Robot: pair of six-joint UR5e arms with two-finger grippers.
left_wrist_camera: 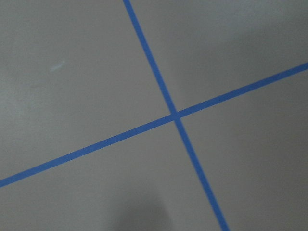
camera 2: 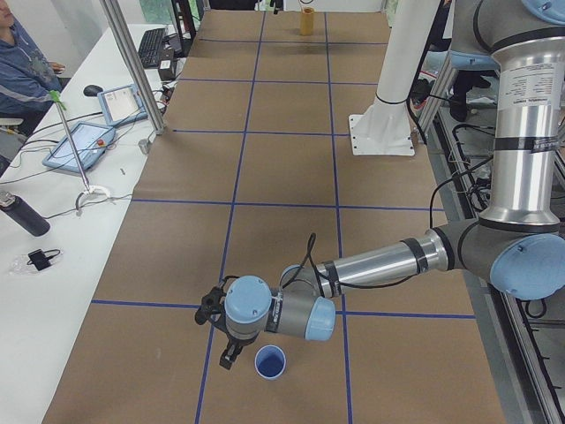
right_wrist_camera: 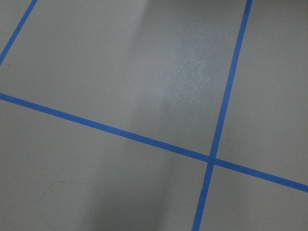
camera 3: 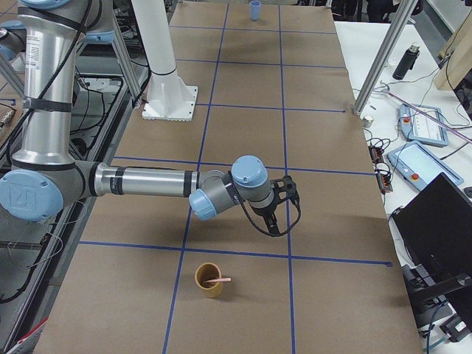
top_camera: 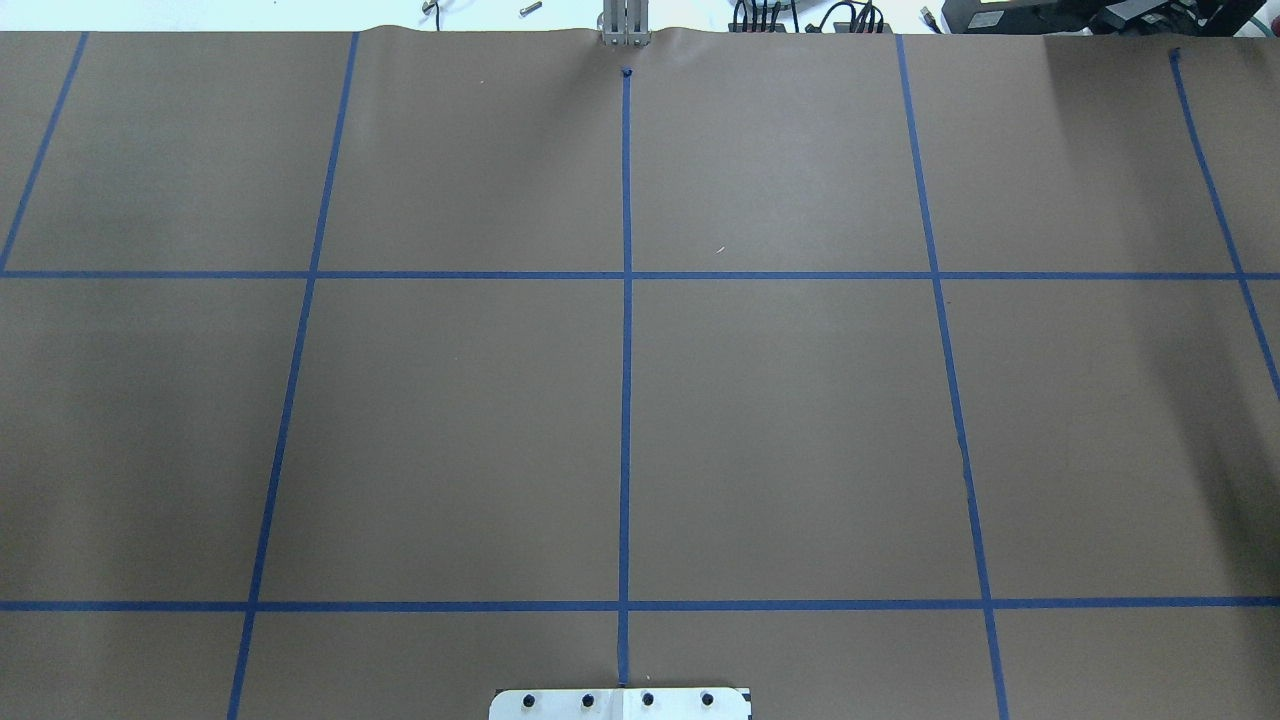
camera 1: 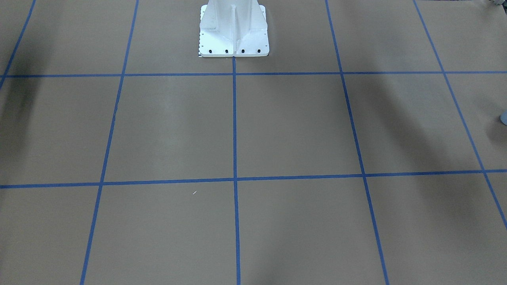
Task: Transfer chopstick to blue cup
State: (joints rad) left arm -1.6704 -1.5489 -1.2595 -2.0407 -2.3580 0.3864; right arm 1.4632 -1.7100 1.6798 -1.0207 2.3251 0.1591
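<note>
The blue cup stands upright at the near end of the table in the exterior left view, and it is empty. My left gripper hovers just beside it, apart from it. The cup shows small in the exterior right view and as a sliver at the front-facing view's edge. The pale pink chopstick leans in a tan cup. My right gripper is above and beyond that cup, apart from it. Both grippers are open. Both wrist views show only brown paper and blue tape.
The white robot pedestal stands at the table's middle back edge. The operators' side table holds tablets, a black bottle and metal posts. A person sits there. A monitor stands beside the table.
</note>
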